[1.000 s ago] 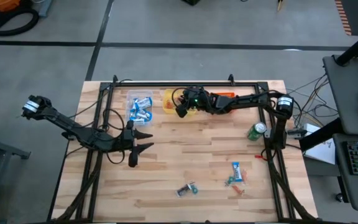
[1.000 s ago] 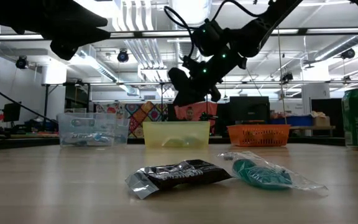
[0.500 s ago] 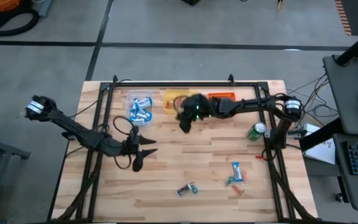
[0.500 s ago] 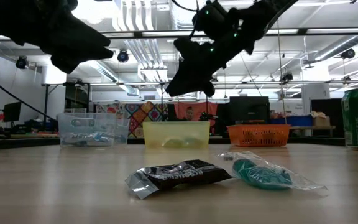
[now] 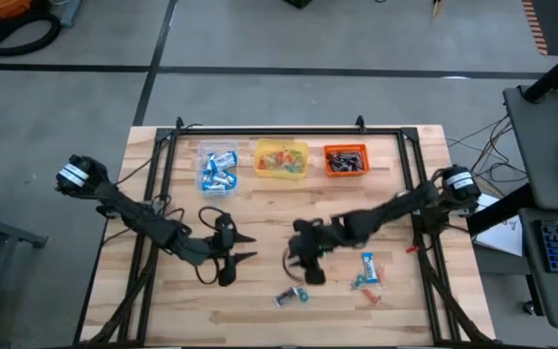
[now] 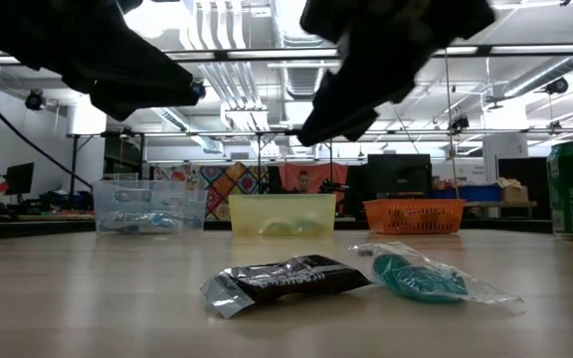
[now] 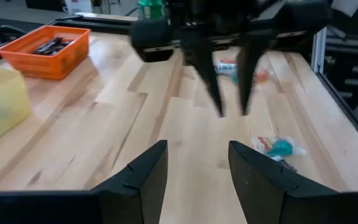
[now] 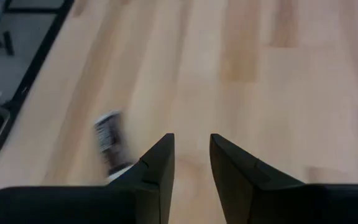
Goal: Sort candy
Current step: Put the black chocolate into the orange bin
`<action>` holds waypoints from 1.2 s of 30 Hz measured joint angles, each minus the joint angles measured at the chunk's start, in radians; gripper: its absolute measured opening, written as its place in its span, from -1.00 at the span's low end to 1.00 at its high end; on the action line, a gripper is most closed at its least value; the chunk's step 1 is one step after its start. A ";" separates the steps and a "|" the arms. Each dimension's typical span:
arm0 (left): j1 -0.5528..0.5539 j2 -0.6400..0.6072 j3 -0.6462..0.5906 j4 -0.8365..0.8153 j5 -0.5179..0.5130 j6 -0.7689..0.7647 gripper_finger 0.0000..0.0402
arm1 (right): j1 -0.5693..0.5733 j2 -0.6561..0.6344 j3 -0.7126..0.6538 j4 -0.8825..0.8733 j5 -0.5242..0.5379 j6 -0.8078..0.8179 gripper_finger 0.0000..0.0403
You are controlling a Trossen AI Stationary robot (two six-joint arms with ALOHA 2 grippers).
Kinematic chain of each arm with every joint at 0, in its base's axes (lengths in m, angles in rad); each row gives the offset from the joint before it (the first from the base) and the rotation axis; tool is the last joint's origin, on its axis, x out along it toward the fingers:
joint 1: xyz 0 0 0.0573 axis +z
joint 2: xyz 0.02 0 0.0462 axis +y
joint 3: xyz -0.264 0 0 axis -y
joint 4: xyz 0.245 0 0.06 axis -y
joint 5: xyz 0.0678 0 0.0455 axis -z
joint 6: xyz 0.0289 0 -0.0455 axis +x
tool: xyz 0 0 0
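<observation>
Because the dark wrapped sweet (image 6: 285,281) and the green one in clear film (image 6: 421,277) are light, crinkly and slippery, a pinch across the middle of the body should hold better than the loose wrapper ends. Both lie on the counter (image 5: 260,223), well apart from the yellow tub (image 5: 281,160), near the counter's front edge. The right end effector (image 5: 305,268) hovers just beside them, fingers spread, nothing held. The left end effector (image 5: 237,246) waits, also spread. Open counter surrounds the sweets.
</observation>
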 joint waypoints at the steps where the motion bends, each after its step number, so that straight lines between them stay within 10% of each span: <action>1: -0.003 0.019 0.013 -0.001 -0.001 0.006 -0.24 | 0.026 0.000 -0.005 0.005 0.012 0.002 -0.52; 17: -0.012 0.056 0.181 -0.141 -0.039 0.089 -0.24 | 0.227 0.086 0.035 0.056 0.236 0.075 0.15; 36: -0.022 0.018 0.259 -0.304 -0.088 0.090 -0.24 | 0.235 0.350 0.157 0.085 0.209 0.041 0.06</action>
